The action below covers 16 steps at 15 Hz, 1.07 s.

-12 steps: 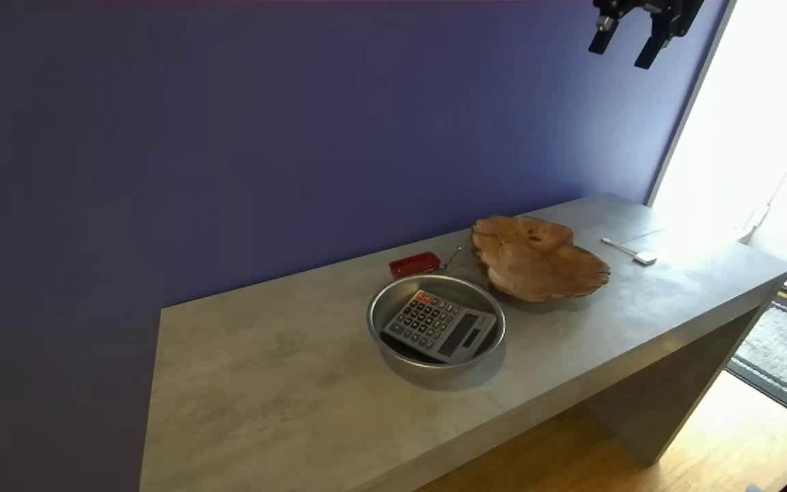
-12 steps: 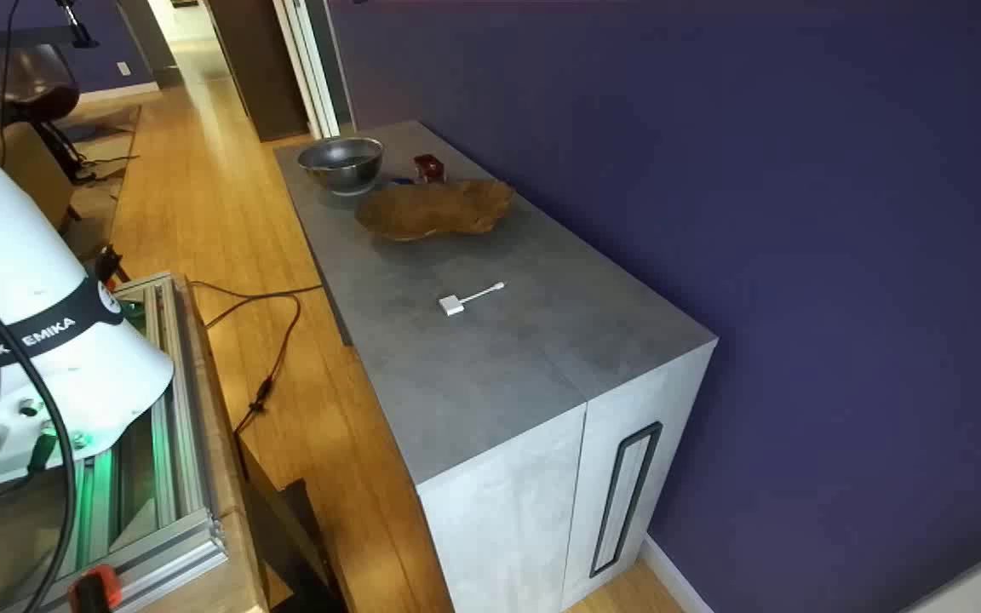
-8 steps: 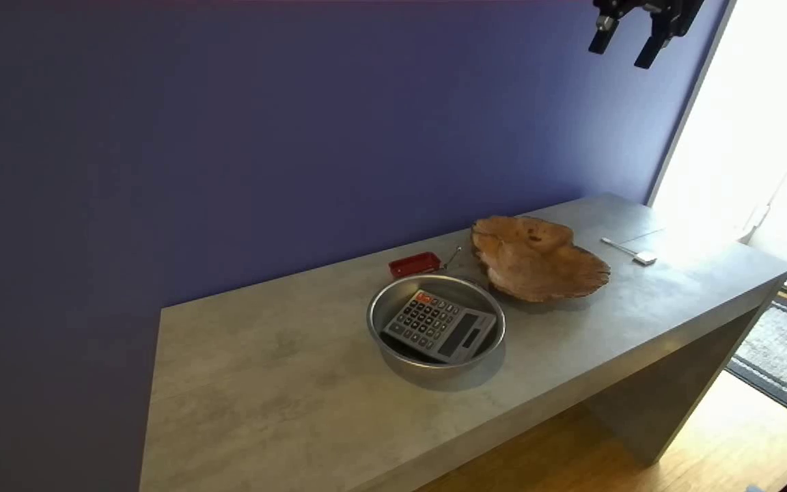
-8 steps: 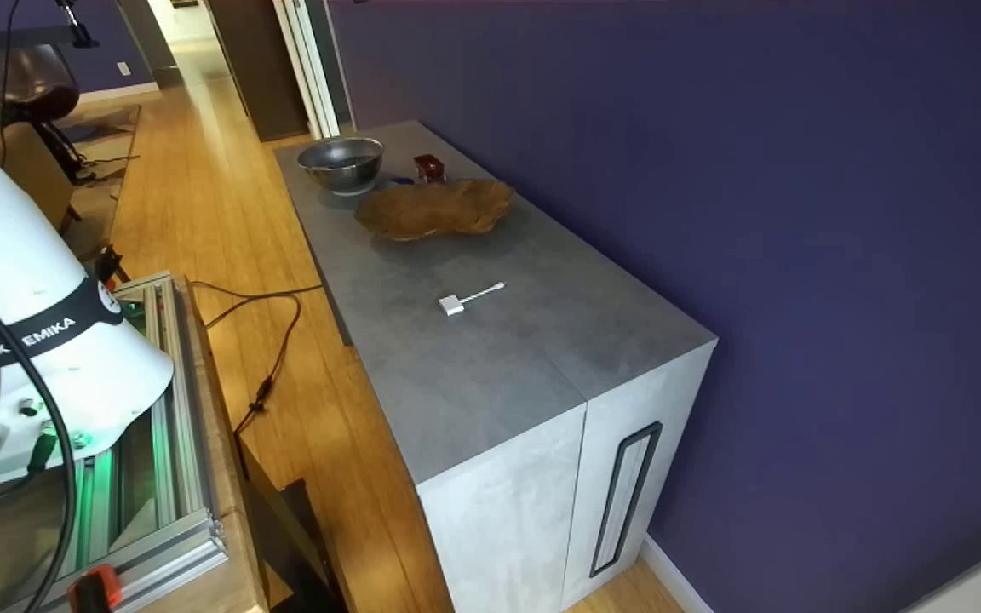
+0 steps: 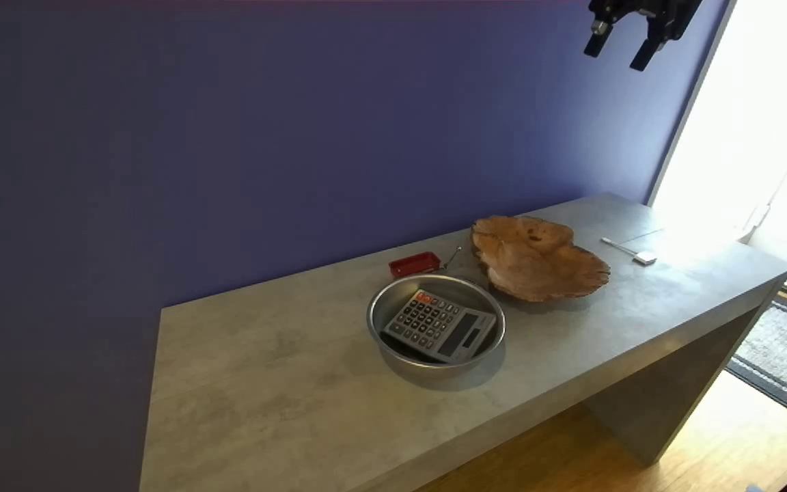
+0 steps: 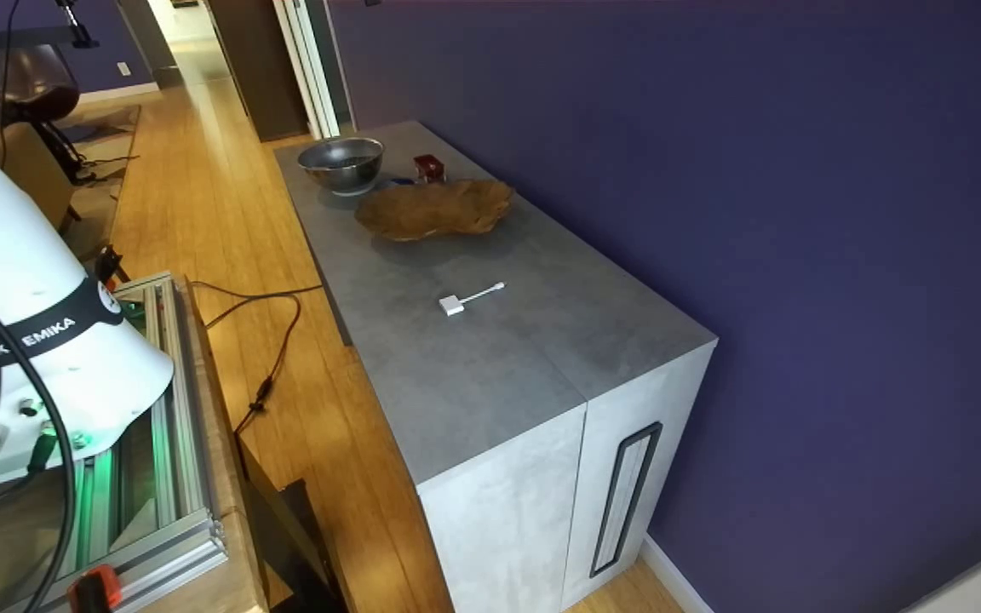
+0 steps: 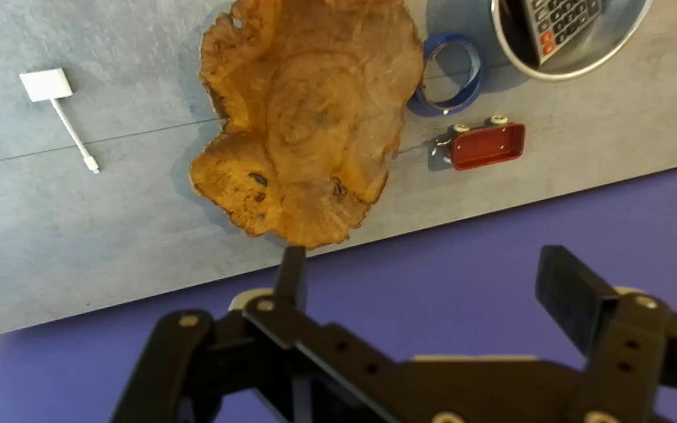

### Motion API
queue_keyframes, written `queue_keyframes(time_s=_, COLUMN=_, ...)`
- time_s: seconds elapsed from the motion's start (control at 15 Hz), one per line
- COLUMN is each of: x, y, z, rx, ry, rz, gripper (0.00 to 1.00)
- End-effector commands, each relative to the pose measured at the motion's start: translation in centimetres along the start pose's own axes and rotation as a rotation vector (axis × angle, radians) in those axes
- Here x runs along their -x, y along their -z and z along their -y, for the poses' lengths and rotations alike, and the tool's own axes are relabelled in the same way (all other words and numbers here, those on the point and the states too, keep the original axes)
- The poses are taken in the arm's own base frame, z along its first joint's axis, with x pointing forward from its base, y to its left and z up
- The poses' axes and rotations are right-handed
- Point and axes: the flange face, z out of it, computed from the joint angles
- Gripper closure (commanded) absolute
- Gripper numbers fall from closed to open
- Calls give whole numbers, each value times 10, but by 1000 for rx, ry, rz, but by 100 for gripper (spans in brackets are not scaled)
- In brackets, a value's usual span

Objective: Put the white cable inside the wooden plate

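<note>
The white cable, a short lead with a square white block at one end, lies flat on the grey tabletop in both exterior views (image 5: pixel 644 257) (image 6: pixel 452 305). It also shows at the left of the wrist view (image 7: pixel 47 85). The wooden plate, a wavy tan-orange dish, sits beside it in both exterior views (image 5: pixel 537 263) (image 6: pixel 435 211) and at the top centre of the wrist view (image 7: pixel 321 111). Nothing lies in the plate. My gripper (image 5: pixel 617 60) is open and empty, high above the table near the wall. Its fingers (image 7: pixel 424 252) stand wide apart in the wrist view.
A metal bowl (image 5: pixel 436 369) holding a calculator (image 5: pixel 438 324) stands beside the plate. A red toy wagon (image 7: pixel 487 147) and a blue tape roll (image 7: pixel 472 88) lie near it. A purple wall (image 5: pixel 298 137) runs along the table's back edge.
My gripper has shifted very slightly to the left in an exterior view, still open. The cable, plate and bowl have not moved.
</note>
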Motion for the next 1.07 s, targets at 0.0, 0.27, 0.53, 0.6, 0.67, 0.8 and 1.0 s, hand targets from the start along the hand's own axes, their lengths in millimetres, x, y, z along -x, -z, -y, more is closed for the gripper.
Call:
queue_keyframes(time_s=0.0, x=-14, y=-42, z=-46, rx=40, ry=-93, rz=-75, gripper=0)
queue_keyframes(time_s=0.27, x=-16, y=-101, z=-128, rx=229, ry=-89, rz=-11, gripper=0)
queue_keyframes(time_s=0.53, x=-25, y=-131, z=-227, rx=455, ry=-129, rz=113, gripper=0)
queue_keyframes(time_s=0.6, x=-20, y=-124, z=-202, rx=375, ry=-99, rz=83, gripper=0)
queue_keyframes(time_s=0.67, x=-21, y=-129, z=-222, rx=409, ry=-114, rz=105, gripper=0)
queue_keyframes(time_s=0.8, x=-23, y=-133, z=-235, rx=427, ry=-125, rz=120, gripper=0)
queue_keyframes(time_s=1.0, x=-19, y=-135, z=-229, rx=435, ry=-21, rz=55, gripper=0)
